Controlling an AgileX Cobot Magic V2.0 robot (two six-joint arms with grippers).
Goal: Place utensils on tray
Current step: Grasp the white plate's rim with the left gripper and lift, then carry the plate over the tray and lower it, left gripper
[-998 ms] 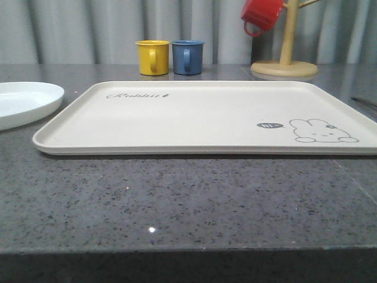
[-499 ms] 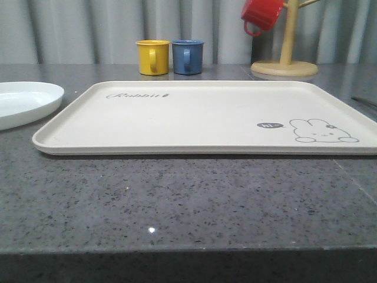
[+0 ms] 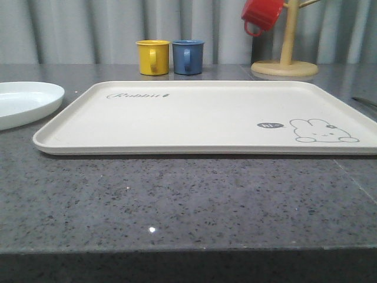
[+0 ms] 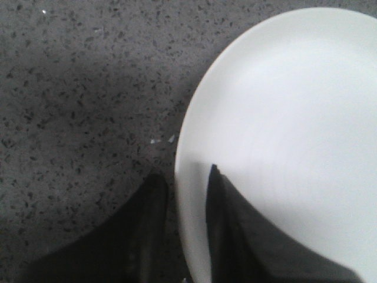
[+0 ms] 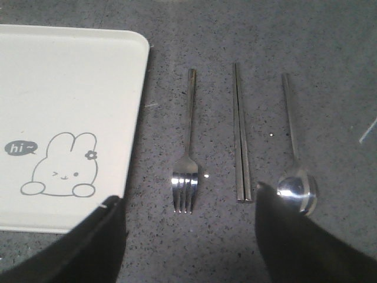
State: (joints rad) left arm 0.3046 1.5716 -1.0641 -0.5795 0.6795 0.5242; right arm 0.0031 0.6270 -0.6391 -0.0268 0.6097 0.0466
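Between right gripper point(image 5: 185, 236) fingers, fork point(image 5: 187, 154) (untouched)

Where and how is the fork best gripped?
Probably mid-handle, from straight above. The fork lies flat on the countertop, apart from the tray and chopsticks, so fingers closing across its thin handle have room both sides.

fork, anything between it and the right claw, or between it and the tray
Nothing visible. The fork lies on bare counter, with the open right claw above its tines. Only bare counter separates it from the tray rim; the chopsticks and spoon lie on the far side.
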